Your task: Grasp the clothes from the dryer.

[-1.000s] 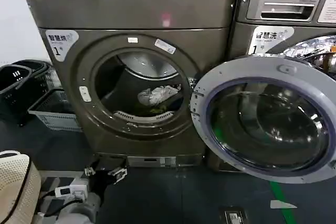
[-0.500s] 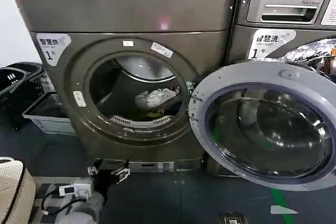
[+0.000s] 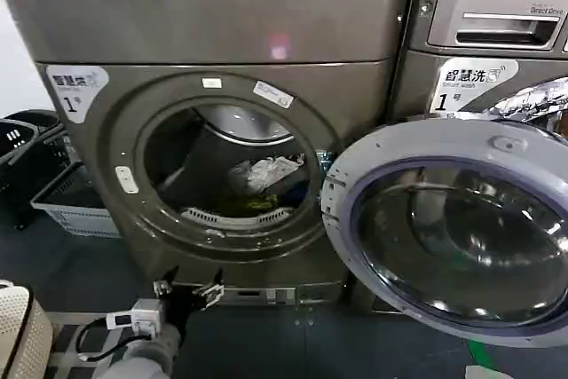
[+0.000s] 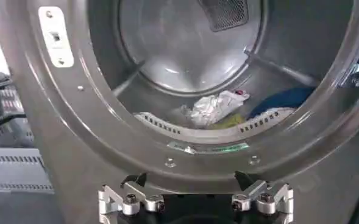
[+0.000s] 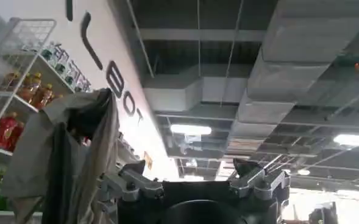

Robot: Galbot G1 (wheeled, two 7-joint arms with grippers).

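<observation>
Dark floor out front, dryer (image 3: 222, 130) door swung right. Clothes (image 3: 264, 175) sit low in the drum. Left gripper (image 4: 194, 198) hangs near the porthole, wide open, empty. Right gripper (image 5: 197, 182) points ceilingward, open, empty.

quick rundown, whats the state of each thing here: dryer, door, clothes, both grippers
dryer: porthole uncovered, drum exposed
door: swung wide open to the right
clothes: loose heap low in the drum, untouched
left gripper: open, empty, low in front of the dryer, below the porthole
right gripper: open, pointing up at the ceiling, grey fabric draped beside it
</observation>
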